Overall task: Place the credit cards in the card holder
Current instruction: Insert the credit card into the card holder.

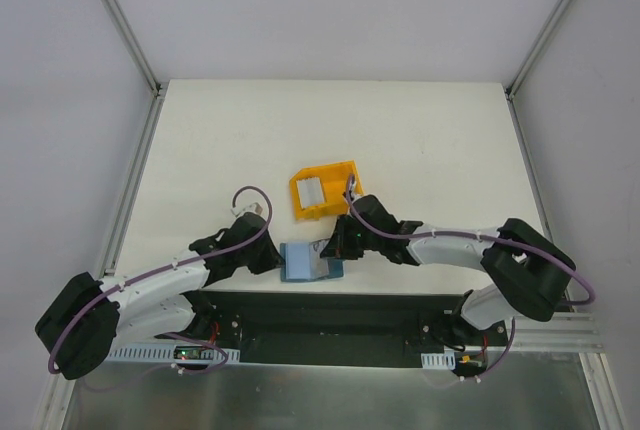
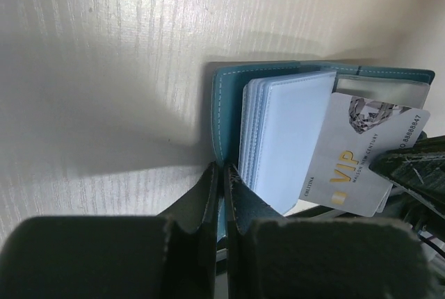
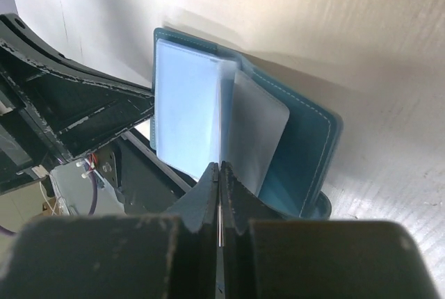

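Teal-blue leather, stitched in white, forms the card holder, which lies open on the white table near its front edge, lower centre of the overhead view. Its stack of pale blue plastic sleeves fans out from the spine.

A grey-white credit card pokes in at a slant from the right of the left wrist view, with its corner against the sleeves. It reads "VIP" in gold capitals beside a small gold chip square. A row of digits, mostly eights, runs along one edge, and there is a grey faceted picture in its upper part. The finer print is too small to read.

The left gripper is clenched on the holder's teal cover at the bottom centre of its own view. The right gripper is clenched on the credit card. In the right wrist view the card shows only as a thin bright edge between the closed fingers, with no lettering visible. The left wrist view shows its printed face and the dark fingertips pinching it.

Only the overhead view shows the orange-yellow bin, just beyond the holder, with a pale card lying inside it.
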{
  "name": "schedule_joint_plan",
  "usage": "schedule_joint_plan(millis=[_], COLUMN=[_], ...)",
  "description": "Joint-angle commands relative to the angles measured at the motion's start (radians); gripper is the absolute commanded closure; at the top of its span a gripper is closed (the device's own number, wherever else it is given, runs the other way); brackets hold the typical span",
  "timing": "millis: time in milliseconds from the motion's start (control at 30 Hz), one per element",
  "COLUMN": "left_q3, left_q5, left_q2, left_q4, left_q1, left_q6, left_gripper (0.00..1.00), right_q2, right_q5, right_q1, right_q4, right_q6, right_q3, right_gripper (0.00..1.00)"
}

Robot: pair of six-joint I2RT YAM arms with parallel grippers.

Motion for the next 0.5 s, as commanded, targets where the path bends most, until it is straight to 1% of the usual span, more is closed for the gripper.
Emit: schedule_joint_plan(millis=[0, 167, 367, 467], left_q3=[-0.039, -0.06, -0.065, -0.065], left_q5=[-0.018, -0.018, -0.018, -0.018], left_q2=[-0.009, 0.002, 0.023, 0.03], left_q4=[-0.007, 0.0, 0.016, 0.019], left_q1=[-0.006, -0.006, -0.006, -0.006], left_q6=[-0.012, -0.019, -0.016, -0.013], left_gripper=[1.0, 1.0, 1.0, 1.0], right_q2=[-0.015, -0.019, 0.033, 0.05], right_q5=[0.026, 0.026, -0.002, -0.01], right_q1=[-0.003, -0.003, -0.009, -0.015], right_q4=[0.136, 0.184, 0.266, 0.279], right_q6=[0.05, 0.055, 0.077, 0.081], right_q3=[-0.06, -0.087, -0.093, -0.093], right_gripper=[1.0, 1.0, 1.0, 1.0])
